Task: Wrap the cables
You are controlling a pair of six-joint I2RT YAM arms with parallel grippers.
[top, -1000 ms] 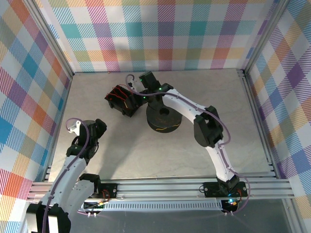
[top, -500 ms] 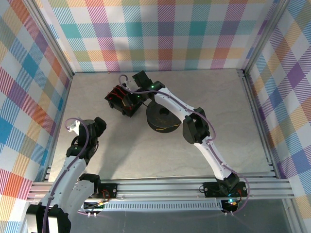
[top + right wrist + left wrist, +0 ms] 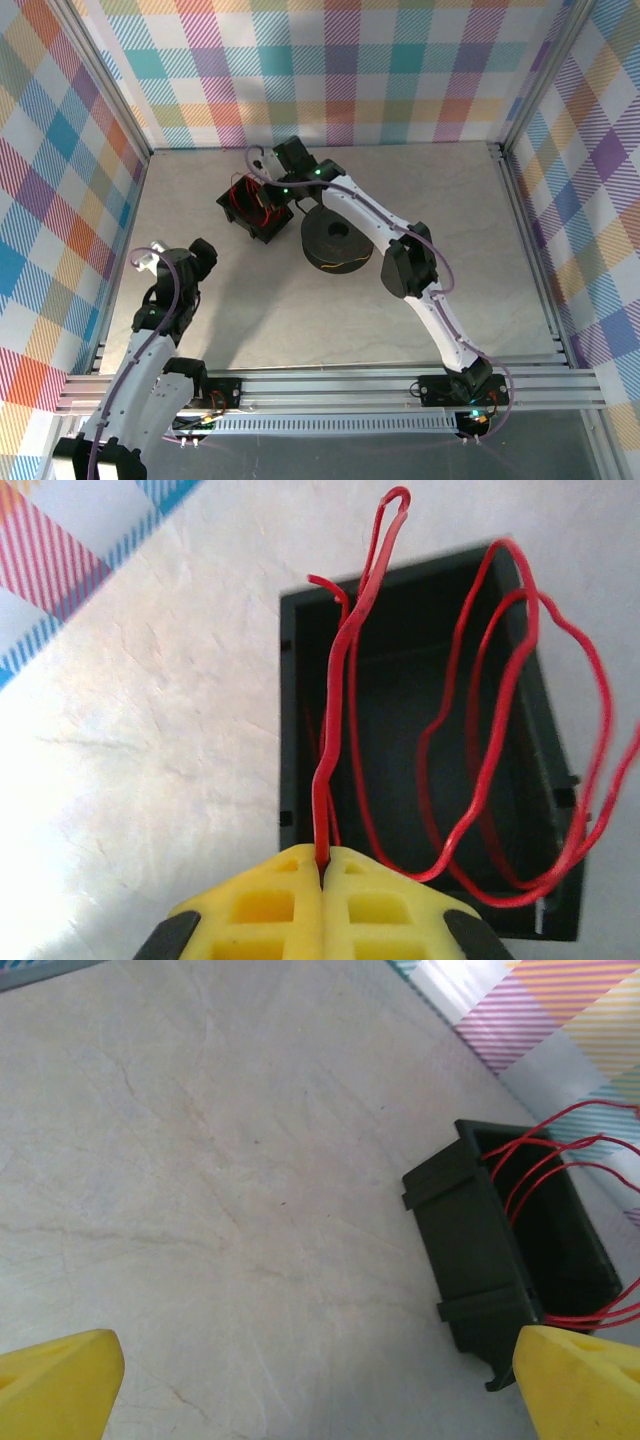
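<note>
The cables (image 3: 480, 760) are thin red wire in loose loops rising out of an open black box (image 3: 288, 730). In the right wrist view my right gripper (image 3: 322, 865) is shut on one red strand, which stands up from between the yellow pads. From above, the right gripper (image 3: 272, 192) hangs over the box (image 3: 240, 215) at the back left of the table. My left gripper (image 3: 320, 1390) is open, its yellow fingertips (image 3: 60, 1380) wide apart over bare table. The box (image 3: 480, 1260) and red loops (image 3: 540, 1170) lie to its right. In the top view the left gripper (image 3: 200, 256) is near the left side.
A black spool (image 3: 337, 243) with a yellow band at its lower rim sits just right of the box, under the right arm. Checked walls and aluminium rails close the table on three sides. Lilac-grey cords run along both arms.
The right gripper closed on a red strand. The left arm shifted slightly and stayed open.
</note>
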